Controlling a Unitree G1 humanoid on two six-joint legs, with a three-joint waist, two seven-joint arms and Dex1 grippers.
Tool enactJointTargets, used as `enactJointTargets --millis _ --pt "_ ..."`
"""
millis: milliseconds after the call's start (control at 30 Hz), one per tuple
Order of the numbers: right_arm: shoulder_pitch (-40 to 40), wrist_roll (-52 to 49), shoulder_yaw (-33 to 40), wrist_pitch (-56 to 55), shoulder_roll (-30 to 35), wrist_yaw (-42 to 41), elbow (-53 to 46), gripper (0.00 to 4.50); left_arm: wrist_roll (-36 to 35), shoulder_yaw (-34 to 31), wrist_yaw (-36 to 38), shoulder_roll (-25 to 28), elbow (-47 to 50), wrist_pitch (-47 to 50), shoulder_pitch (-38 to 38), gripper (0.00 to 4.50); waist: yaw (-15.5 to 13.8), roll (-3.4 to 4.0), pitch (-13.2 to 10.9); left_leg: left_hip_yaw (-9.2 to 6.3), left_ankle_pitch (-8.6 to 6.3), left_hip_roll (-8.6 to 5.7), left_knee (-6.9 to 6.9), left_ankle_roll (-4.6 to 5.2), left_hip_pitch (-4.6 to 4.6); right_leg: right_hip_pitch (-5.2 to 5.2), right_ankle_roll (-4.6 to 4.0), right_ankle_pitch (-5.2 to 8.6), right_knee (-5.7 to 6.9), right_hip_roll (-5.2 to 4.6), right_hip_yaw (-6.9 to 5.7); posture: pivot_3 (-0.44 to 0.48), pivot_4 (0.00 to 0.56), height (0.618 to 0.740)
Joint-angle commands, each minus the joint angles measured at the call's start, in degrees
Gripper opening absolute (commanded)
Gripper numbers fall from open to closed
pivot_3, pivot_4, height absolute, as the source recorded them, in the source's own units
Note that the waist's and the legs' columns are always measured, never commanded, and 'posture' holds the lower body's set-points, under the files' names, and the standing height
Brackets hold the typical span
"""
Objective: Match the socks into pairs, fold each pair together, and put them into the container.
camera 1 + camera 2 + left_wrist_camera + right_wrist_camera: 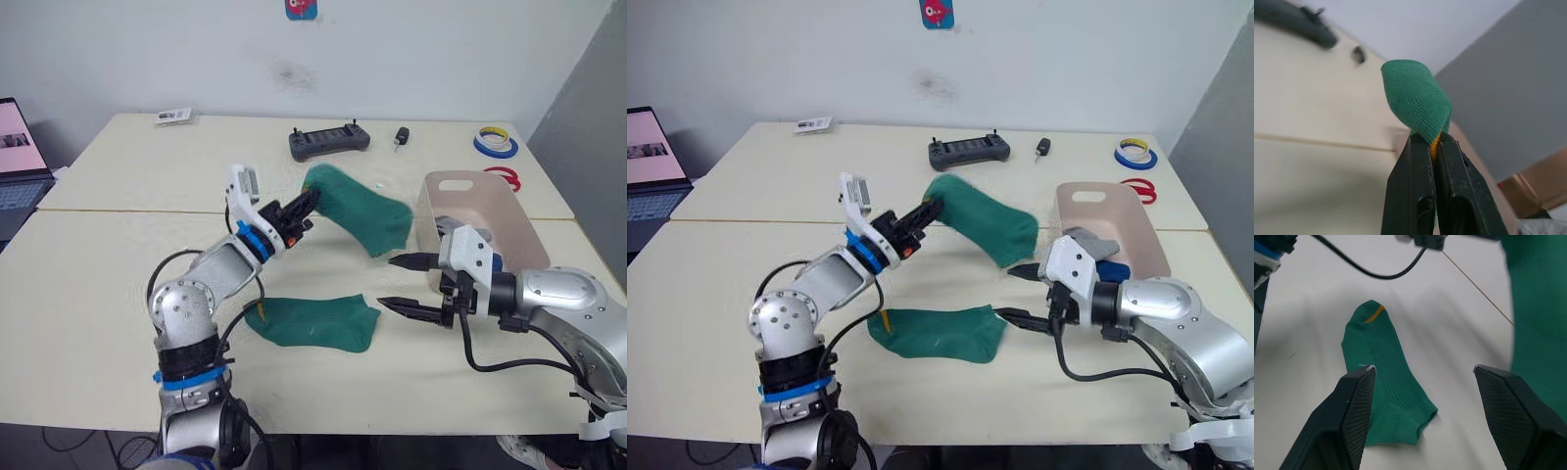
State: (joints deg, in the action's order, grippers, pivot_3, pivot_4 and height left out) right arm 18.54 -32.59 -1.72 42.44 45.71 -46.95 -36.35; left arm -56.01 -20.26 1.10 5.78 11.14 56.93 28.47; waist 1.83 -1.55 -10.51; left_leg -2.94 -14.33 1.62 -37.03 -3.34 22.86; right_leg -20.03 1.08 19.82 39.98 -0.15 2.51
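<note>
White wall (411, 49) closed off the back of the room, with a small red-and-blue sticker (301, 8) high on it and a faint grey smudge below; a grey panel (588, 108) stood at the right. Two cream tables (98, 274) were pushed together, the seam between them running across the middle of the surface. A laptop (20, 162) with a lit screen sat off the left edge. Toward the right of the far table, partly over the seam, stood the pinkish-beige container (485, 211), with grey and dark blue socks (1097, 257) lying inside, part hidden by the right arm.

One green sock (358, 211) hung in the air above the seam, its end clamped between the fingers of the left gripper (302, 208), which were pressed tight on the fabric. The other green sock (313, 321) lay flat on the near table, a yellow mark at its left end. The right gripper (402, 284) hovered just beside this sock's right end, its fingers spread wide with nothing between them.

Along the far edge lay a dark handheld controller (329, 141), a small black object (402, 135), a white card (174, 116), a blue-and-yellow tape roll (495, 143) and a pair of red-handled scissors.
</note>
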Motion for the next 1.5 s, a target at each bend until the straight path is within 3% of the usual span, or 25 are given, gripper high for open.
enactJointTargets --millis 33,400,500,633,800,900,1000,1100,1233,1500 --pt "-0.19 -0.22 1.0 -0.49 0.24 0.58 -2.18 3.47 4.45 0.65 -0.14 0.66 -2.09 -3.29 -5.67 0.02 -0.07 -0.01 -0.01 -0.02 0.0 0.0 0.0 0.0 0.03 -0.02 0.0 0.0 0.0 0.0 -0.01 0.0 0.15 0.74" --pt "0.71 -0.36 -0.76 -0.49 -0.33 0.7 -2.12 3.47 7.71 1.27 1.03 2.63 3.15 -7.35 -13.38 0.02 -0.48 -0.02 -0.01 -0.04 0.0 -0.05 -0.01 -0.01 0.08 0.02 0.02 0.0 -0.09 -0.03 -0.04 0.0 0.15 0.74" --pt "1.25 -0.34 -1.33 -0.64 -0.5 0.48 -1.87 3.47 8.95 1.46 2.73 4.62 3.36 -8.72 -14.41 0.66 -0.29 -0.02 -0.01 -0.09 0.0 -0.02 0.0 -0.01 0.06 0.01 0.02 0.0 -0.06 -0.01 -0.08 0.0 0.15 0.74" --pt "1.52 -0.43 -1.45 -0.6 -0.47 0.36 -1.83 3.47 9.29 0.97 4.37 7.59 4.58 -9.53 -16.0 1.95 -0.28 -0.02 -0.01 -0.09 -0.01 -0.02 0.01 0.0 0.04 0.0 0.02 0.0 -0.04 -0.01 -0.06 0.0 0.15 0.74" --pt "1.49 -0.84 -1.23 -0.33 -0.59 0.55 -2.27 3.47 14.92 1.53 14.47 18.97 8.44 -15.21 -22.57 3.57 -0.02 -0.01 -0.02 -0.02 0.0 0.01 0.09 -0.01 0.04 -0.06 0.01 0.0 -0.07 -0.01 -0.01 0.0 0.15 0.74" --pt "1.54 -0.91 -1.22 -0.39 -0.75 0.57 -2.23 3.47 26.26 5.62 27.63 29.54 5.37 -30.47 -24.82 4.48 -0.18 0.0 -0.02 -0.1 -0.01 0.04 0.1 0.01 0.05 -0.06 0.0 0.0 -0.05 0.0 -0.08 0.0 0.15 0.74" --pt "1.81 -0.83 -1.55 -0.48 -1.03 0.52 -2.01 3.47 37.48 11.36 40.05 39.21 -1.78 -48.21 -24.65 4.48 -0.48 0.05 -0.04 -0.08 -0.02 -0.05 0.15 0.03 0.04 -0.06 0.0 0.0 -0.08 -0.06 -0.1 0.0 0.15 0.74" --pt "2.28 -0.51 -2.11 -0.7 -1.39 0.32 -1.59 3.47 45.61 16.99 48.26 44.15 -10.76 -63.28 -20.37 4.48 -0.6 0.08 -0.06 0.0 -0.06 -0.07 0.18 0.09 0.06 -0.06 0.0 0.0 -0.2 -0.13 -0.07 0.0 0.15 0.74" --pt "2.91 -0.24 -2.67 -0.76 -1.68 0.34 -1.23 3.47 53.56 23.86 52.61 43.93 -23.12 -77.58 -10.82 4.48 -0.68 0.1 -0.07 0.0 -0.07 -0.06 0.19 0.11 0.13 -0.09 0.01 -0.01 -0.28 -0.12 -0.11 0.0 0.15 0.74" --pt "2.38 -0.47 -2.27 -0.22 -1.42 1.13 -2.07 3.47 62.19 30.06 51.01 38.73 -41.09 -89.07 1.81 4.48 -0.18 0.09 -0.07 0.02 -0.11 -0.02 0.16 0.19 0.18 -0.19 0.01 -0.01 -0.15 -0.03 -0.2 0.0 0.15 0.74"
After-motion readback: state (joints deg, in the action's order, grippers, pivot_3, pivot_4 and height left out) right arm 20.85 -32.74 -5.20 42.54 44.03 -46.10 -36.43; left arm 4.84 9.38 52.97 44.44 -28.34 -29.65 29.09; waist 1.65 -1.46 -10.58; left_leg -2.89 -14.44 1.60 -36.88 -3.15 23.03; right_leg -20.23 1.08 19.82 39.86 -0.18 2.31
